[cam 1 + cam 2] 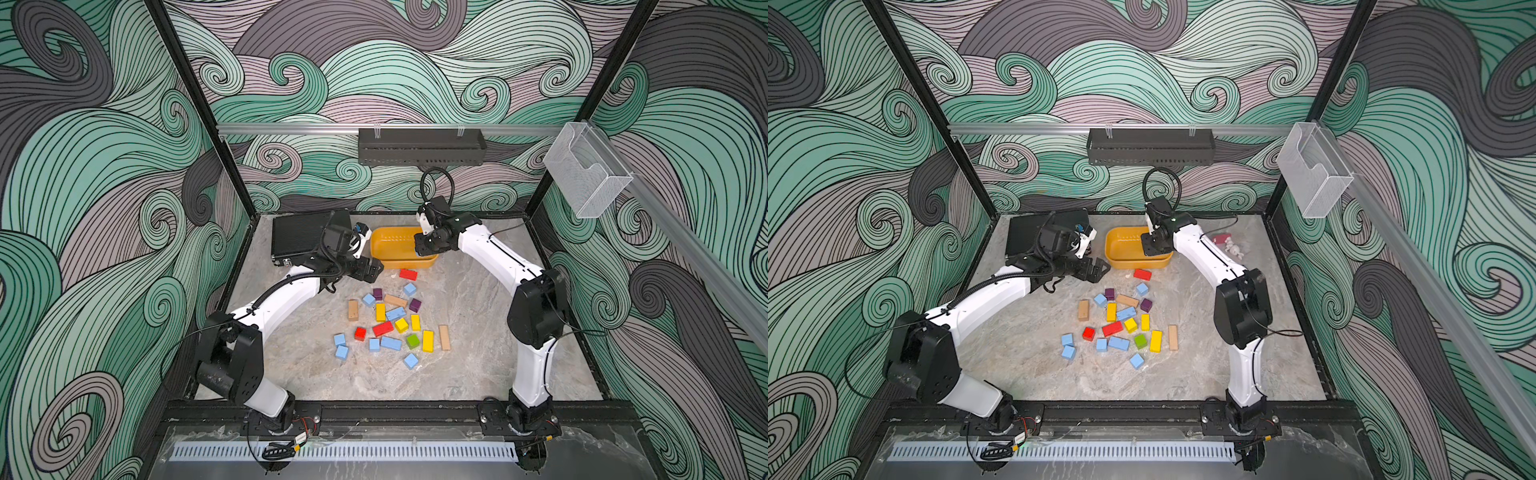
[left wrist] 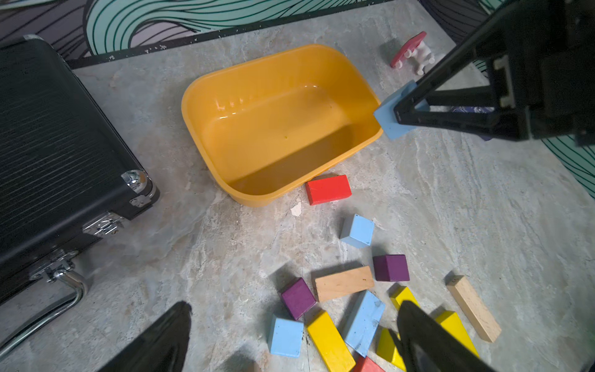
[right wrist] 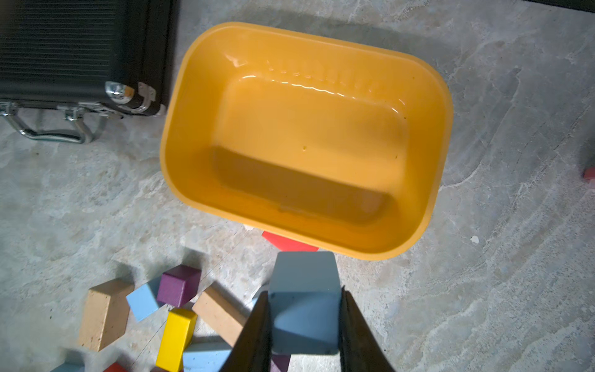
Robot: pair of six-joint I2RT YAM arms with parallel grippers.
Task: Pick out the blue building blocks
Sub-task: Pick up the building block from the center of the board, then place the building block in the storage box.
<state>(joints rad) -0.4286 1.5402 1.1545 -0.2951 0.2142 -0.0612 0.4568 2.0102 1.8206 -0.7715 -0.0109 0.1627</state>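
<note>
My right gripper point(image 3: 304, 298) is shut on a light-blue cube point(image 3: 304, 283), held in the air over the right end of the yellow tub point(image 1: 384, 239), at its rim. The left wrist view shows that cube point(image 2: 386, 119) against the rim of the tub point(image 2: 186, 106). No block lies in the tub point(image 3: 170, 128). Several more blue building blocks point(image 1: 391, 343) lie scattered in the coloured pile on the table. My left gripper point(image 1: 376, 268) hangs open left of the tub, above the pile's far edge, with nothing between its fingers point(image 2: 174, 325).
A black case point(image 1: 299, 237) with metal latches lies at the back left beside the tub. A red block point(image 1: 408, 274) rests against the tub's near wall. Red, yellow, purple, green and tan blocks mix with the blue ones. A red-and-white toy piece point(image 1: 1225, 243) sits at the back right.
</note>
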